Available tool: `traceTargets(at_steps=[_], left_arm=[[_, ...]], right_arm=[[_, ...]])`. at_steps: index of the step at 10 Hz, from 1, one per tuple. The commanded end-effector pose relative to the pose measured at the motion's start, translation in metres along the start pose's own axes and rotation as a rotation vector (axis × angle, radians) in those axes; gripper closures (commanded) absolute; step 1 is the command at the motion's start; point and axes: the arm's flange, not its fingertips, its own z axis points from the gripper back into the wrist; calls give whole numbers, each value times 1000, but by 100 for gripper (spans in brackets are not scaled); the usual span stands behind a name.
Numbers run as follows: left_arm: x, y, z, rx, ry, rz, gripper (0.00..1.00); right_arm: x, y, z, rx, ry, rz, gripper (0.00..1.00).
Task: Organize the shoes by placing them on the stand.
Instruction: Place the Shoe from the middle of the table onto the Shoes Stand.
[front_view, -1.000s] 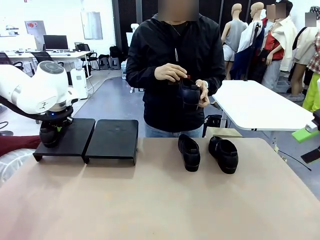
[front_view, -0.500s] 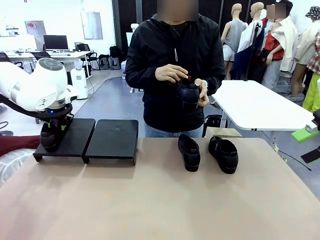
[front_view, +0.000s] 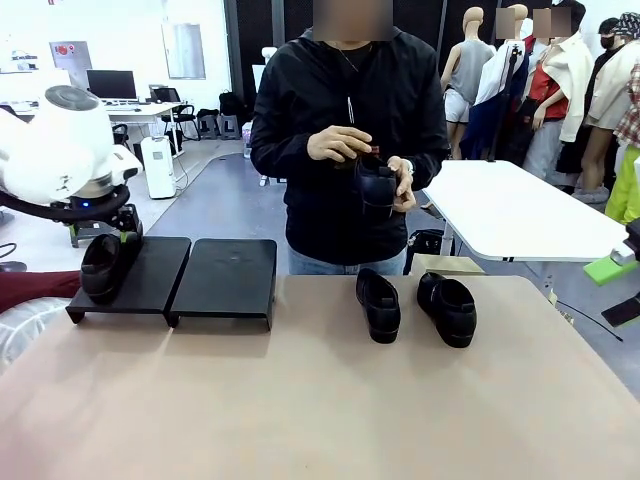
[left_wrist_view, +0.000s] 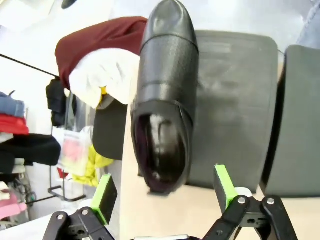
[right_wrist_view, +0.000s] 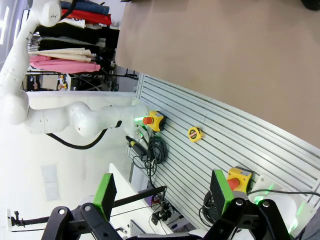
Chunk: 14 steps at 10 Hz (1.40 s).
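Where shoe rests on stand, maroon cloth lies beside.

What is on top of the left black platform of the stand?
One glossy black leather loafer lies on the matte black sloped platform, near its outer edge. The open left gripper hovers above it. The surface under the shoe is hidden.

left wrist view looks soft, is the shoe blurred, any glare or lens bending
Left wrist view: the shoe is slightly soft with a dull sheen on its toe; the stand has lens-bowed edges. Front view: the middle shoe on the table is sharp, in even light with a faint shadow.
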Motion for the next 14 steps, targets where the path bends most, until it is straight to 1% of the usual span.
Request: traceTargets(at_steps=[1, 2, 3, 4, 5, 6, 7, 9, 10, 11, 14], left_arm=[[-34, 24, 32, -70, 89, -14, 0], [-59, 47, 52, -123, 116, -58, 0], [-88, 71, 65, -196, 124, -71, 0], [-122, 88, 76, -338, 100, -123, 0], [-156, 90, 83, -434, 127, -159, 0], [-181, 82, 90, -477, 145, -240, 0], [-191, 74, 97, -586, 117, -227, 0], [-186, 64, 104, -732, 123, -448, 0], [-178, 56, 113, -811, 123, -400, 0], [-202, 58, 105, -651, 108, -352, 0], [-202, 58, 105, -651, 108, -352, 0]], right_arm=[[1, 0, 3, 7, 2, 27, 0], [1, 0, 3, 7, 2, 27, 0], [1, 0, 3, 7, 2, 27, 0], [1, 0, 3, 7, 2, 27, 0], [1, 0, 3, 7, 2, 27, 0], [1, 0, 3, 7, 2, 27, 0], [1, 0, 3, 7, 2, 27, 0], [1, 0, 3, 7, 2, 27, 0], [1, 0, 3, 7, 2, 27, 0], [1, 0, 3, 7, 2, 27, 0], [1, 0, 3, 7, 2, 27, 0]])
